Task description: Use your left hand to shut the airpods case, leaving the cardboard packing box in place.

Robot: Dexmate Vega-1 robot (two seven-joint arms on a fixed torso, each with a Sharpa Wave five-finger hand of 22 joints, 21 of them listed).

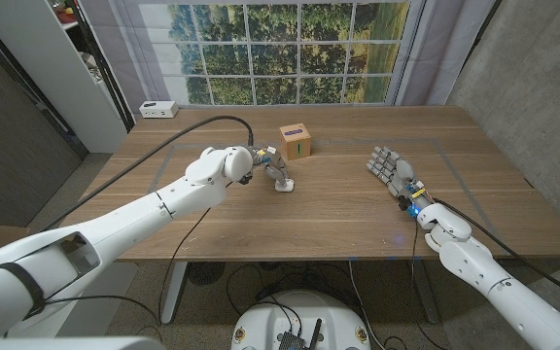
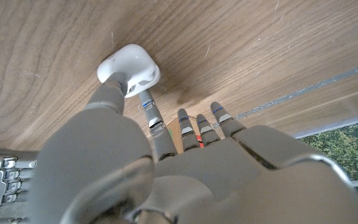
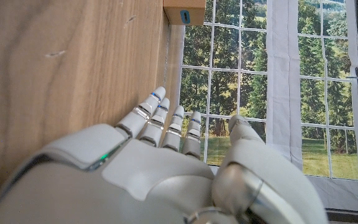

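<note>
Meanwhile left hand [image 2: 166, 168] fingers [image 2: 112, 96] press the airpods case [image 2: 132, 65], others outstretched.

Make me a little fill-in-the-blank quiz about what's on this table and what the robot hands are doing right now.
1. The left robot hand reaches to the white airpods case, which sits on the ____ table.
2. The cardboard packing box stands just ____ the airpods case, on the window side.
3. The right robot hand holds ____, its fingers apart.
4. In the left wrist view, a finger touches the ____.

Missing words: wooden; behind; nothing; airpods case
</note>
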